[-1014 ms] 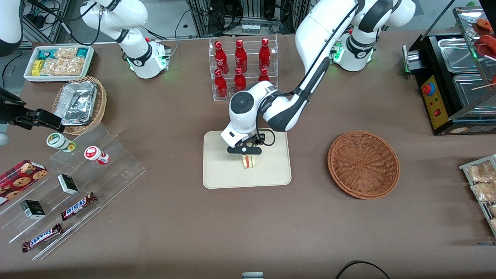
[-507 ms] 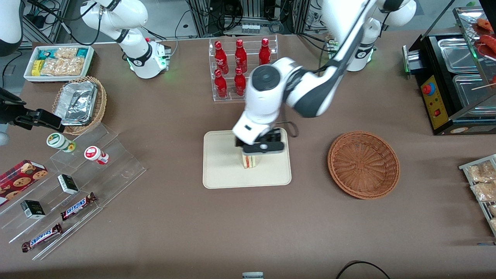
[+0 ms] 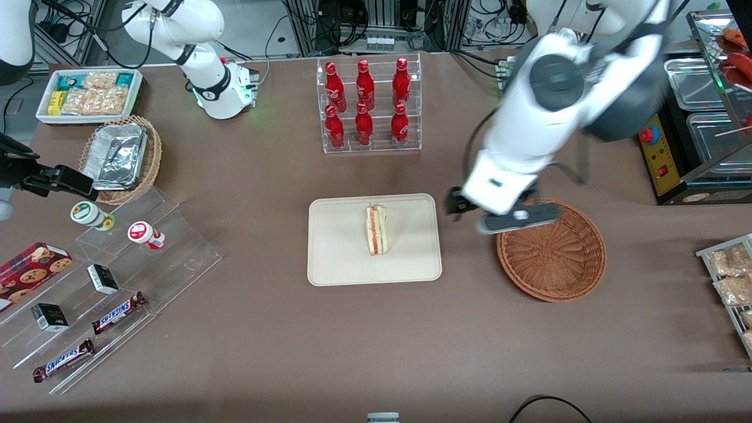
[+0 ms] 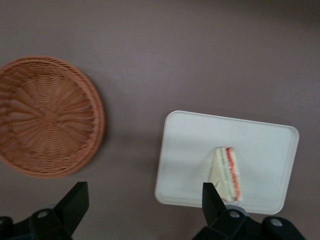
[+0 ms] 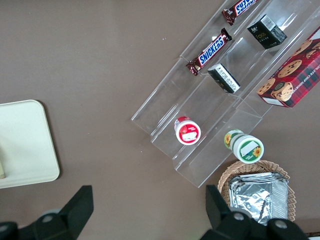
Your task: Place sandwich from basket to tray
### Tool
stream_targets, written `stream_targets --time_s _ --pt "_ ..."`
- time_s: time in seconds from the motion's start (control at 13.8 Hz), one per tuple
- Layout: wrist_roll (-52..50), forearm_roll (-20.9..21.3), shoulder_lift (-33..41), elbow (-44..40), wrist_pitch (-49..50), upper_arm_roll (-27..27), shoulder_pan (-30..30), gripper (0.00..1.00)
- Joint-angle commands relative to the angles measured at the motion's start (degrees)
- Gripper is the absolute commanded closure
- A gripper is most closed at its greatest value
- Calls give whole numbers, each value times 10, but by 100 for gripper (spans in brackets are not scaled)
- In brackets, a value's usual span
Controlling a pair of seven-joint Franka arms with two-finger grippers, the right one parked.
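Our claw [image 3: 510,218] hangs high over the worktop [image 3: 264,329], above the basket's [image 3: 551,249] rim on the side nearest the tray [image 3: 335,264], its two fingers [image 4: 75,202] spread wide apart and holding nothing. We see the sandwich [image 3: 376,229] lying on the tray, cut edge with red and green layers facing up. We see no contents in the basket.

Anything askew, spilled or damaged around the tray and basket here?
Nothing stands out. The sandwich lies intact on the tray, the basket sits upright and empty, and the gripper hangs open above the table between them.
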State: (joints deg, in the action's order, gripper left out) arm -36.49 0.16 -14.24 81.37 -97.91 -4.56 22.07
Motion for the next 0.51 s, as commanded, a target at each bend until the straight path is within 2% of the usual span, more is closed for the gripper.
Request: stream_targets --time_s 0.0,0.43 --pt "45 -2 53 24 39 5 -24 0" --pt "197 -3 107 25 106 51 -90 0"
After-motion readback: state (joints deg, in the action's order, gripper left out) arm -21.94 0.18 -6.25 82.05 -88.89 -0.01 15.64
